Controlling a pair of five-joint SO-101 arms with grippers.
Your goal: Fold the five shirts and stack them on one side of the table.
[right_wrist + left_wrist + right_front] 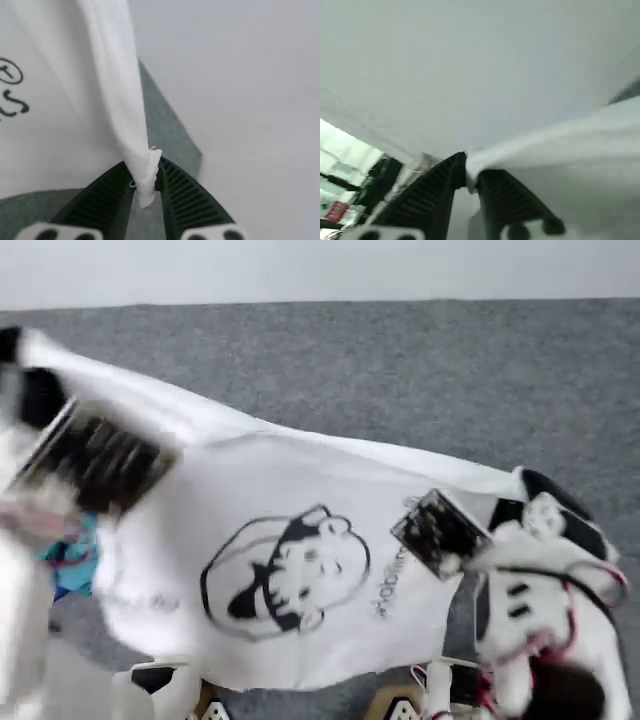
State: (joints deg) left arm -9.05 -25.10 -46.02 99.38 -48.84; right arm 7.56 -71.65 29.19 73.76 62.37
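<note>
A white shirt (300,540) with a black cartoon face print hangs spread above the grey table, held between the two arms. My left gripper (468,176) is shut on a bunched edge of the white shirt (530,145); in the high view this gripper (28,390) is at the far left, raised and blurred. My right gripper (145,186) is shut on a gathered fold of the shirt (115,90), with printed letters beside it. In the high view the right gripper (528,490) pinches the shirt's right corner.
A teal and blue piece of cloth (68,562) lies on the table under the shirt's left side. The grey table surface (420,370) stretches behind the shirt to a pale wall. The arm bases (400,702) stand along the near edge.
</note>
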